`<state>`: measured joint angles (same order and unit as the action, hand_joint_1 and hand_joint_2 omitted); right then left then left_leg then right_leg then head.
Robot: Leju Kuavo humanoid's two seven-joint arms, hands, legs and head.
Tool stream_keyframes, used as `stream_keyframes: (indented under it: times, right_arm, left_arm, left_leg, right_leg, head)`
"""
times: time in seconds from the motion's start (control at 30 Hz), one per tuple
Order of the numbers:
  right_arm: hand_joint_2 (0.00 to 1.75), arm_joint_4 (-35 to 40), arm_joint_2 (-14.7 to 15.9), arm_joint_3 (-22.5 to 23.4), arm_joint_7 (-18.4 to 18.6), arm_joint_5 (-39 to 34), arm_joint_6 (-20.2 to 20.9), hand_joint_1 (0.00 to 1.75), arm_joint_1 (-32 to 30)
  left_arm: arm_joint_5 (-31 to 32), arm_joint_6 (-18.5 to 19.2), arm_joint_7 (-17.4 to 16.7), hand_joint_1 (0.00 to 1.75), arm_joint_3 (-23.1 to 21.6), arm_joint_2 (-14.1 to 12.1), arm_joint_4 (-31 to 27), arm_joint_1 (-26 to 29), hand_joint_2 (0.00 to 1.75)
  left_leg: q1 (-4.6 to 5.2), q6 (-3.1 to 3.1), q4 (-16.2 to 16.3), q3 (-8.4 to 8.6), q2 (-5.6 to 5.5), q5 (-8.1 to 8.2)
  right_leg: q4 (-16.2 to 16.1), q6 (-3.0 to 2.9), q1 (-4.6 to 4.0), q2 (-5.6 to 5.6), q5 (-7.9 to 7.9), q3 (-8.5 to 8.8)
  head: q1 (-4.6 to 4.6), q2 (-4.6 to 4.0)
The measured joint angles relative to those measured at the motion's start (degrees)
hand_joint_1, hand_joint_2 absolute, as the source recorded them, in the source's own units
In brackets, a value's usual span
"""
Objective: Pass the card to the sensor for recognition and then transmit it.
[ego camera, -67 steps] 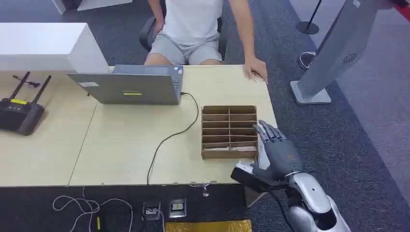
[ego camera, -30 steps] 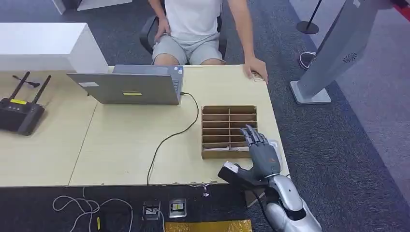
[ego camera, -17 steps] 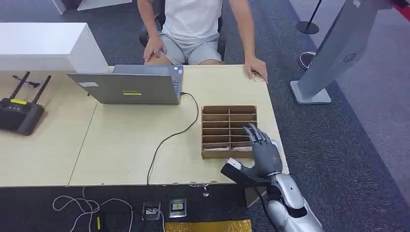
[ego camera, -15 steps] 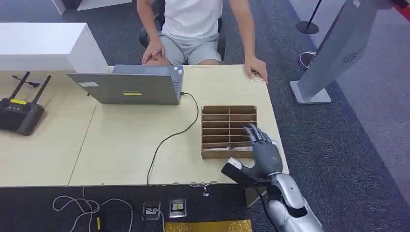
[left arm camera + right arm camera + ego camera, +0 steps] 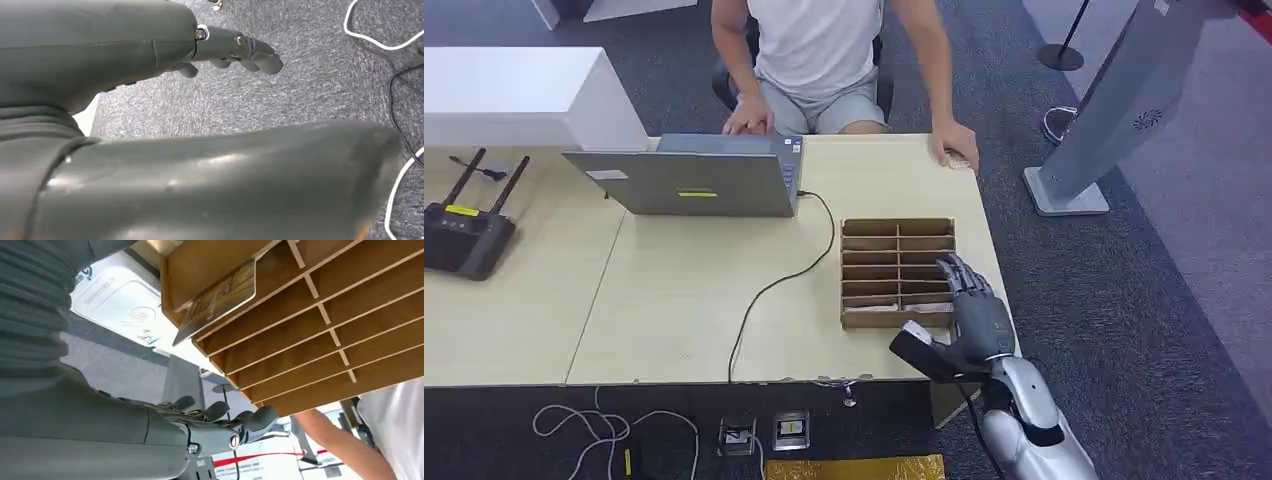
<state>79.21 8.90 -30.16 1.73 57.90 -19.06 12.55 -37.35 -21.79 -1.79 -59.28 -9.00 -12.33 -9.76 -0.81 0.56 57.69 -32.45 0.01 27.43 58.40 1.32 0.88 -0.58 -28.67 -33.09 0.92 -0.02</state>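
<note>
Fingers spread over one slotted box (one card inside)

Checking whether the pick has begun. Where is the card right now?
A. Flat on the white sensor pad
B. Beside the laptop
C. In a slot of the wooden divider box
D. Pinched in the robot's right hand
C: the card stands tilted in an end slot of the wooden divider box, with the right hand apart from it, fingers spread.

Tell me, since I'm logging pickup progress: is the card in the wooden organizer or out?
In. The card stands in an end slot of the organizer, edge protruding; the right hand isn't holding it.
</note>
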Motion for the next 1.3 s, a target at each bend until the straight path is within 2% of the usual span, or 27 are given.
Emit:
stream_keyframes:
  times: [0.4,0.43,0.47,0.5,0.53,1.03,1.1,1.23,1.27,1.3]
  right_arm:
    - [1.75,-1.5,0.0,0.4,0.0,-1.1,0.5,0.03,0.0]
    - [1.75,-1.6,0.0,0.4,0.0,-1.1,0.5,0.19,0.0]
    - [1.75,-1.7,0.0,0.4,0.0,-1.2,0.5,1.61,0.0]
    - [1.75,-1.9,0.0,0.4,0.0,-1.2,0.5,1.62,0.0]
    - [1.75,-2.0,0.0,0.4,0.0,-1.2,0.6,1.75,0.0]
    - [1.75,-2.9,-0.1,0.4,-0.5,-3.2,2.2,1.75,0.7]
    - [1.75,-3.0,-0.1,0.4,-0.8,-3.5,2.1,1.68,0.9]
    - [1.75,-3.0,-0.1,0.4,-0.8,-3.5,2.1,1.68,0.9]
    - [1.75,-3.5,-0.3,0.4,-1.2,-3.9,1.9,1.57,1.7]
    - [1.75,-3.9,-0.5,0.4,-1.6,-3.9,1.5,1.62,2.3]
  left_arm:
    - [-0.3,0.1,0.3,0.00,0.0,0.2,0.0,0.0,0.00]
    - [-0.2,0.1,0.4,0.00,0.0,0.2,0.0,0.0,0.00]
    - [-0.1,0.1,0.5,0.00,0.0,0.2,0.0,0.0,0.00]
    - [0.1,0.2,0.6,0.00,0.0,0.2,0.0,0.0,0.00]
    - [0.2,0.2,0.6,0.00,0.0,0.2,0.0,0.0,0.00]
    - [0.3,0.3,0.6,0.00,0.0,0.3,0.0,0.0,0.00]
    - [0.2,0.3,0.6,0.00,0.0,0.3,0.0,0.0,0.00]
    - [0.2,0.3,0.6,0.00,0.0,0.3,0.0,0.0,0.00]
    - [0.3,0.3,0.6,0.00,0.0,0.3,0.0,-0.2,0.00]
    - [-0.4,0.1,0.6,0.00,0.0,0.3,0.0,-0.3,0.00]
  left_leg:
    - [0.00,0.00,0.0,0.00,0.00,0.00]
    - [0.00,0.00,0.0,0.00,0.00,0.00]
    - [0.00,0.00,0.0,0.00,0.00,0.00]
    - [0.00,0.00,0.0,0.00,0.00,0.00]
    - [0.00,0.00,0.0,0.00,0.00,0.00]
    - [0.00,0.00,0.0,-0.01,0.00,0.00]
    - [0.00,0.00,0.0,-0.02,0.00,0.00]
    - [0.00,0.00,0.0,-0.02,0.00,0.00]
    - [0.00,0.00,0.0,-0.01,0.00,0.00]
    - [0.00,0.00,0.0,-0.01,0.00,0.00]
  right_leg:
    - [0.0,0.00,0.00,0.00,0.00,0.00]
    - [0.0,0.00,0.00,0.00,0.00,0.00]
    - [0.0,0.00,0.00,0.00,0.00,0.00]
    - [0.0,0.00,0.00,0.00,0.00,0.00]
    - [0.0,0.00,0.00,0.00,0.00,0.00]
    - [0.0,0.00,0.00,-0.01,0.00,0.01]
    - [0.0,0.00,0.00,-0.02,0.00,0.01]
    - [0.0,0.00,0.00,-0.02,0.00,0.01]
    - [0.0,0.00,0.00,0.00,0.00,0.00]
    - [0.0,0.00,0.00,0.00,0.00,0.00]
  head:
    - [0.02,0.00]
    - [0.02,0.00]
    - [0.02,0.00]
    - [0.02,0.00]
    - [0.02,0.00]
    - [0.02,0.00]
    - [0.02,0.00]
    - [0.02,0.00]
    - [0.02,0.00]
    - [0.02,0.00]
